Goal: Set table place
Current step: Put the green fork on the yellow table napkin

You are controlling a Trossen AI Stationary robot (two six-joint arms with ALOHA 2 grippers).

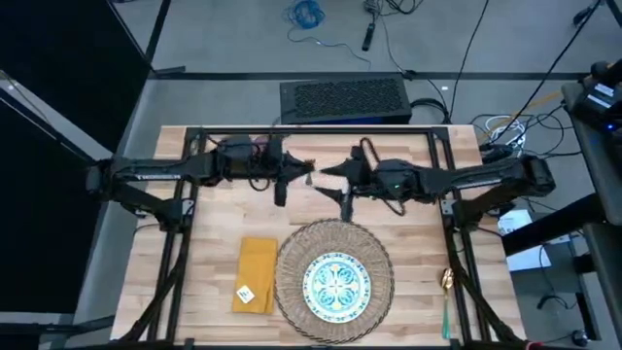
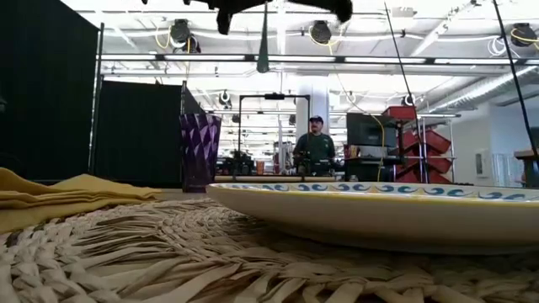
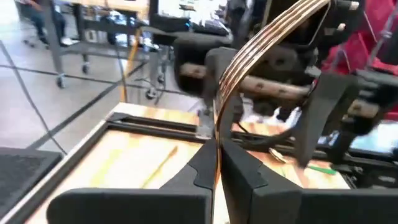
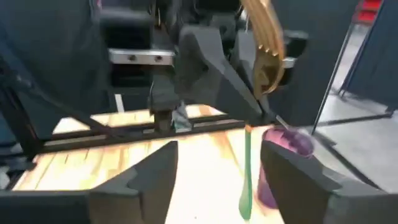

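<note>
- One gold fork stands pinched in the left gripper, tines curved
- Right gripper gapes empty above the wooden table
- White plate, blue-green patterned, centres the woven mat

plate on mat, napkin beside

Bright overhead light, blurred wrist views

1. Bench: light wood, black frame.
2. Mat: woven pale straw.
3. Plate: white, blue-green pattern.
4. Napkin: yellow.
5. Tumbler: purple, faceted.
6. Spoon: gold bowl, teal handle.
</note>
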